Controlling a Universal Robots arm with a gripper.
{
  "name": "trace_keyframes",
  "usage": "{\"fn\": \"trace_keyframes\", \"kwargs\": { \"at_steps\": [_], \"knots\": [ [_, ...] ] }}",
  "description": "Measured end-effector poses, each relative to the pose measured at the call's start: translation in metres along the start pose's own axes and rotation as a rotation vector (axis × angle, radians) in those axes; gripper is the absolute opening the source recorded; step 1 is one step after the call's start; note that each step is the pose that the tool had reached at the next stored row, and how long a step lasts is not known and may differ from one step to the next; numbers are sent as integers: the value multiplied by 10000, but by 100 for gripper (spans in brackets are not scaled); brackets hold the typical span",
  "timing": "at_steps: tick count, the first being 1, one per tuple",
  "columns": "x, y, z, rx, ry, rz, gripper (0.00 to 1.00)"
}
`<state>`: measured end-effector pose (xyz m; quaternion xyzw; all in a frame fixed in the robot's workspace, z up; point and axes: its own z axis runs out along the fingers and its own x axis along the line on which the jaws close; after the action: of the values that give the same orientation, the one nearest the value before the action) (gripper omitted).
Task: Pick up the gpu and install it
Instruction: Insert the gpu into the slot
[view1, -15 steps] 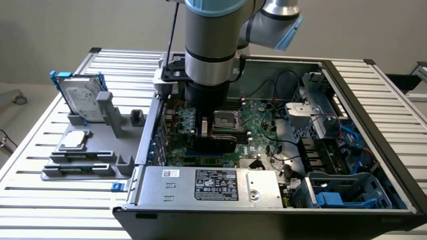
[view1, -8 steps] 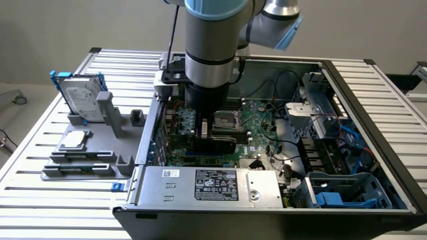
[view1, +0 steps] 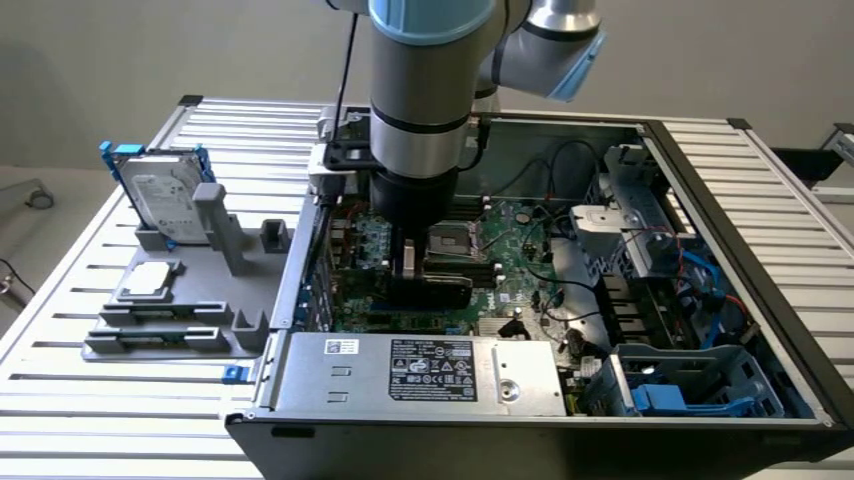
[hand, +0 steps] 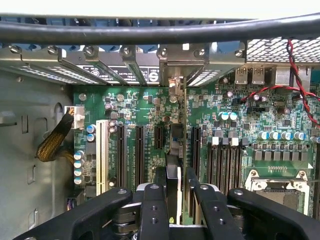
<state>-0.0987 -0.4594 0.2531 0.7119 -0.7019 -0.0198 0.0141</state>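
Note:
The gpu (view1: 430, 288) stands on edge on the green motherboard (view1: 521, 235) inside the open computer case (view1: 747, 210). In the wrist view the gpu (hand: 173, 165) is seen edge-on, sitting along an expansion slot, with its silver end bracket (hand: 174, 82) against the case's rear slot openings. My gripper (view1: 422, 268) reaches straight down into the case. The black fingers (hand: 160, 182) of the gripper (hand: 175, 176) flank the card's top edge closely on both sides.
A grey holder tray (view1: 174, 335) at the exterior view's left carries a silver hard drive in a blue frame (view1: 163, 195) and a square processor chip (view1: 147, 280). The power supply (view1: 427, 370), CPU socket (hand: 275, 185), red wires (hand: 295, 75) and drive cage (view1: 627, 225) crowd the case.

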Motion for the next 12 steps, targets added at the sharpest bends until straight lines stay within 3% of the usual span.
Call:
{"fn": "trace_keyframes", "kwargs": {
  "at_steps": [1,4,5,9,12],
  "knots": [
    [0,0,-2,-1,5,0,28],
    [1,0,-13,-12,4,-1,46],
    [1,1,-19,-17,4,-1,46],
    [1,3,-64,-27,0,-1,64],
    [0,6,-140,-44,-5,-1,64]
  ]
}}
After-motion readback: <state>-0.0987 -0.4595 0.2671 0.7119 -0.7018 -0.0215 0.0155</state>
